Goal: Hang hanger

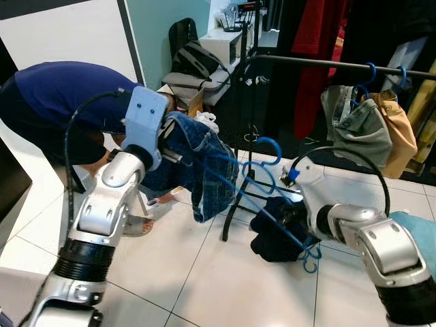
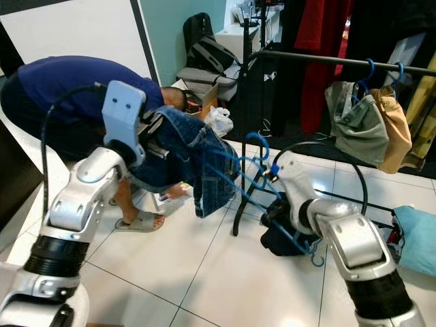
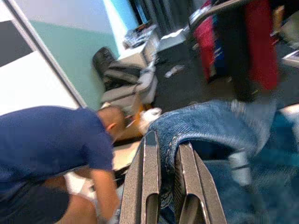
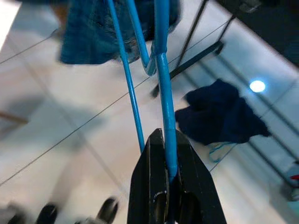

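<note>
A blue wire hanger [image 1: 262, 178] is in front of a denim garment [image 1: 204, 170] and hangs in the air between my two arms, left of the rack. My left gripper [image 3: 167, 182] is shut on a fold of the denim garment [image 3: 210, 126] at its top. My right gripper [image 4: 168, 172] is shut on the lower wire of the hanger [image 4: 161, 70], low and to the right of the denim. The hanger's hook [image 1: 270, 143] points up, well below the black rack bar [image 1: 340, 65] that runs across the upper right.
A grey-green garment [image 1: 361, 129] and a tan one [image 1: 403, 129] hang on blue hangers on the bar. A dark blue clothing pile [image 1: 276, 235] and another blue hanger [image 1: 311, 257] lie by the rack's foot. A person [image 1: 61, 102] bends over at the left.
</note>
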Controlling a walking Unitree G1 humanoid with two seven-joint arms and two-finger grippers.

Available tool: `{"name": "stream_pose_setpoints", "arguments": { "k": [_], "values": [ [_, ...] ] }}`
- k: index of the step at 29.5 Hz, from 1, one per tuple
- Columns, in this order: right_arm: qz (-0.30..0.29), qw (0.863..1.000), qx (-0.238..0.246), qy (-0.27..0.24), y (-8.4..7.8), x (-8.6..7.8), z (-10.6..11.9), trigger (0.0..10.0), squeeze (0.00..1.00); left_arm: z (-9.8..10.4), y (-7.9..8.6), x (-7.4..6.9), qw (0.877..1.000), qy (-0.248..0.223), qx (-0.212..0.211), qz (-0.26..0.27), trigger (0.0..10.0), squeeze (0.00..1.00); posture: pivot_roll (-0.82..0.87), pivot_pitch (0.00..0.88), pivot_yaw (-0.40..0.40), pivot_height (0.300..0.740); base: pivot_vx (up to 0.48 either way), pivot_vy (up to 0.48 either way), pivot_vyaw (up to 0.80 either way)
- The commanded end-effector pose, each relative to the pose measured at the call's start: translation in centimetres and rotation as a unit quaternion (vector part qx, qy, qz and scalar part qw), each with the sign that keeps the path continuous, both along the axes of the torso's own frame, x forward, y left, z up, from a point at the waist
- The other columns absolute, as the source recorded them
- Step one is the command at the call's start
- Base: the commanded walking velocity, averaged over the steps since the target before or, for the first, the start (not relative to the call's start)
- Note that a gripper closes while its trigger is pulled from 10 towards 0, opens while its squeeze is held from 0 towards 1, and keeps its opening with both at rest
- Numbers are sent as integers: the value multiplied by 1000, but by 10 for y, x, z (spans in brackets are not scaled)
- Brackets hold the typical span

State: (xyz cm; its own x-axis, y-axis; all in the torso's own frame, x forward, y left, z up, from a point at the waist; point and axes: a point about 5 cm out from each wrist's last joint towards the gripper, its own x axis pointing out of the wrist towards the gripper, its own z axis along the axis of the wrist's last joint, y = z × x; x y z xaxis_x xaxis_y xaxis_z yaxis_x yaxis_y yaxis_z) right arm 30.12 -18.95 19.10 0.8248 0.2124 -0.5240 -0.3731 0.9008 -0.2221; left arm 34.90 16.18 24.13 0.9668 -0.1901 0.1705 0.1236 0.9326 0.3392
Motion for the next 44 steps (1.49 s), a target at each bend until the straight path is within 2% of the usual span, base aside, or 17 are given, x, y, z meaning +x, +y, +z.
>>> {"name": "stream_pose_setpoints", "arguments": {
  "k": [1, 5, 7, 11, 13, 16, 17, 18, 20, 25, 30, 35, 38, 44],
  "values": [
    [-11, 1000, 1, -19, -1, 4, 4, 10000, 0, 3, 11, -1, 1000, -13, 7, 23, 10000, 0, -103, 0, 69, 740, 0, 0, 0],
    [-28, 999, -4, -31, -4, 8, 5, 10000, 0, 7, 10, -3, 999, -13, -32, 13, 10000, 0, -100, 0, 65, 740, 0, 0, 0],
    [-48, 998, -7, -45, -7, 12, 8, 10000, 0, 10, 1, -6, 998, -16, -54, -24, 10000, 0, -100, 0, 64, 740, 0, 0, 0],
    [-64, 996, -8, -59, -11, 15, 11, 10000, 0, 12, -9, -10, 995, -20, -67, -65, 10000, 0, -100, 0, 63, 740, 0, 0, 0],
    [-77, 995, -3, -70, -12, 18, 14, 10000, 0, 13, -19, -15, 991, -24, -77, -106, 10000, 0, -101, 0, 63, 740, 0, 0, 0],
    [-99, 991, 2, -92, -16, 23, 19, 10000, 0, 19, -46, -31, 971, -33, -100, -213, 10000, 0, -98, 0, 61, 740, 0, 0, 0],
    [-99, 991, 2, -92, -16, 23, 19, 10000, 0, 19, -46, -31, 971, -33, -100, -213, 10000, 0, -98, 0, 61, 740, 0, 0, 0],
    [-107, 989, 2, -107, -16, 26, 22, 10000, 0, 20, -56, -38, 959, -34, -109, -259, 10000, 0, -98, 0, 61, 740, 0, 0, 0],
    [-108, 988, 2, -110, -16, 27, 22, 10000, 0, 21, -58, -40, 956, -34, -111, -268, 10000, 0, -98, 0, 61, 740, 0, 0, 0],
    [-134, 982, 3, -135, -17, 32, 26, 10000, 0, 26, -62, -49, 938, -38, -136, -317, 10000, 0, -94, 0, 60, 740, 0, 0, 0],
    [-145, 980, 12, -137, -18, 36, 25, 10000, 0, 27, -64, -56, 927, -38, -135, -348, 10000, 0, -88, 0, 57, 740, 0, 0, 0],
    [-127, 984, 59, -115, -7, 38, 18, 10000, 0, 21, -72, -62, 919, -31, -112, -377, 10000, 0, -83, 0, 53, 740, 0, 0, 0],
    [-109, 983, 118, -87, 10, 40, 10, 10000, 0, 14, -82, -67, 913, -25, -89, -398, 10000, 0, -77, 0, 48, 740, 0, 0, 0],
    [-103, 980, 149, -80, 20, 42, 7, 10000, 0, 8, -90, -70, 907, -16, -71, -414, 10000, 0, -75, 0, 47, 740, 0, 0, 0]
  ]
}}
